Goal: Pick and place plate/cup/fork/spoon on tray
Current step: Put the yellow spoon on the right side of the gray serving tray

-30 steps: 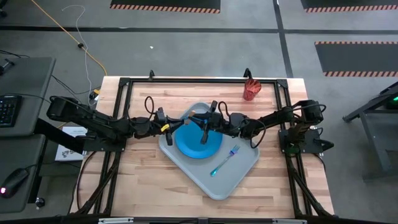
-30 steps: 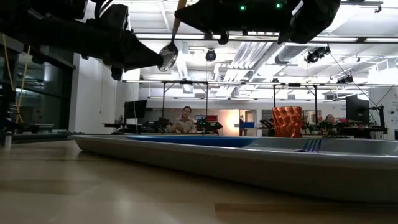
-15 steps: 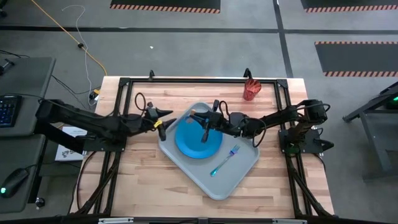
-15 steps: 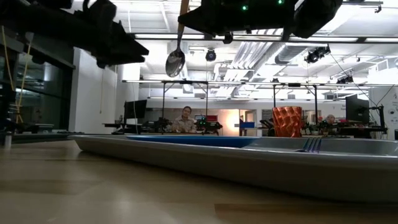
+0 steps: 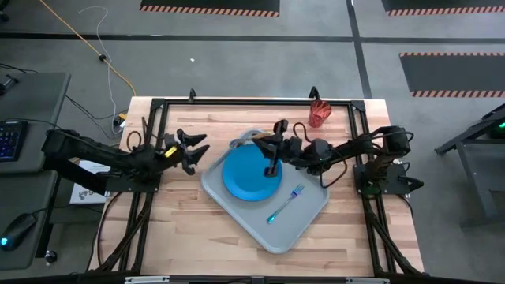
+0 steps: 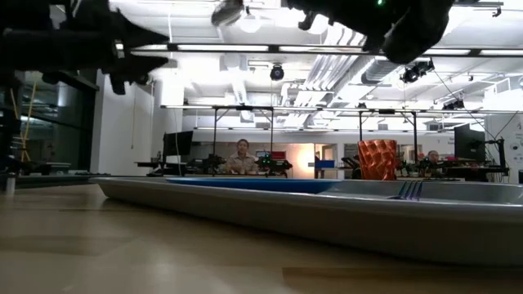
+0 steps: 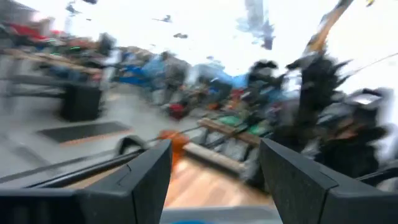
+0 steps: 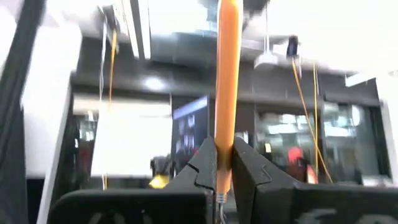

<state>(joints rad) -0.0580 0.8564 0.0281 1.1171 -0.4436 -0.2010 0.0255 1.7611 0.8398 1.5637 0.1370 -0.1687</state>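
Left gripper (image 5: 192, 147) jaws apart; right gripper (image 5: 263, 141) jaws clamped.

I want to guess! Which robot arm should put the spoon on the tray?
The right one, probably. Its gripper already grips the spoon above the tray, over the plate's edge. The left gripper is open, off the tray.

At the frame's centre the tray (image 5: 304, 219) holds the plate (image 5: 248, 175) and the fork (image 5: 285, 203), the right gripper (image 5: 274, 150) above the plate's upper right edge, the left gripper (image 5: 188, 150) left of the tray, the cup (image 5: 317, 113) at upper right.
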